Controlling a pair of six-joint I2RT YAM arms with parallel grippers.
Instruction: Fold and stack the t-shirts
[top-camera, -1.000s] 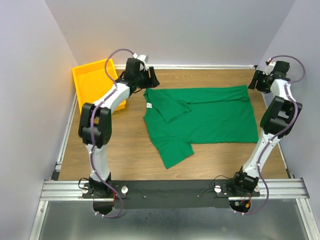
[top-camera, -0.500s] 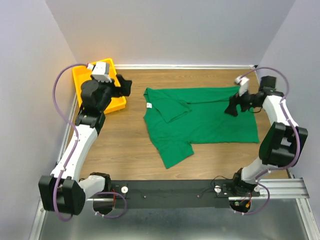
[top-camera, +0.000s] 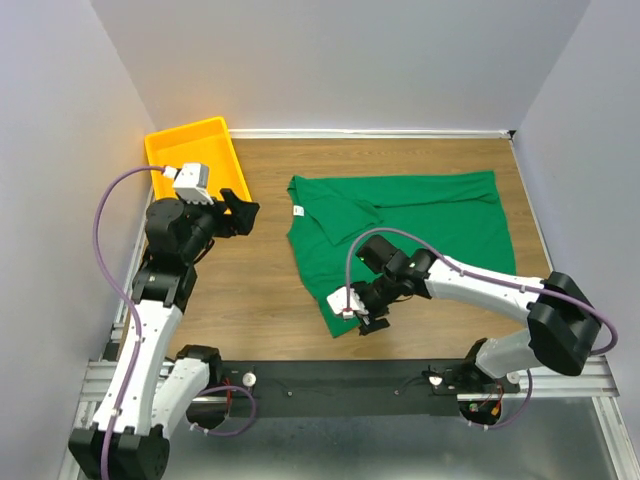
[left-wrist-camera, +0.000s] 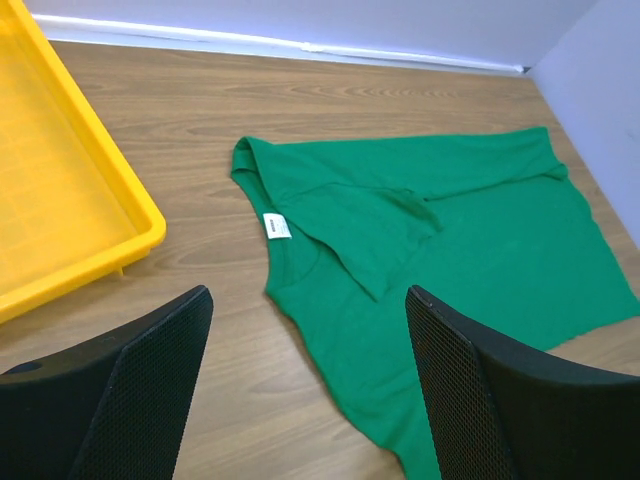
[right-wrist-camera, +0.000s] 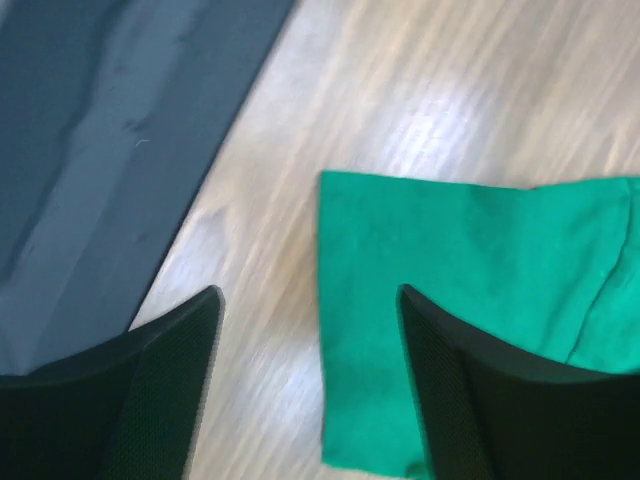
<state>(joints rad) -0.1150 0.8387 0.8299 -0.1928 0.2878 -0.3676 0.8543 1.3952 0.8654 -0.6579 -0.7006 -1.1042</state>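
T-shirt (top-camera: 420, 235), dark green, the one item to fold. Starting at the right gripper (top-camera: 368, 318): spread wide and empty, poised over the near sleeve (right-wrist-camera: 450, 300) with that sleeve's edge lined up between the fingers. Likely placed there to pinch the edge and carry it inward; cannot tell whether touching cloth yet. Moving outward: lying flat on the table (top-camera: 260, 290), collar and neck tag (left-wrist-camera: 275, 226) toward the tray (top-camera: 165, 150), far sleeve (top-camera: 345, 218) already turned in over the chest. Matching it with the near one looks like the step in hand. Further out, at the left gripper (top-camera: 243, 212): likewise released, gripping nothing, held up between tray and collar, apart from the cloth. Probably parked there to keep clear. No folded stack yet, so seemingly early in the task.
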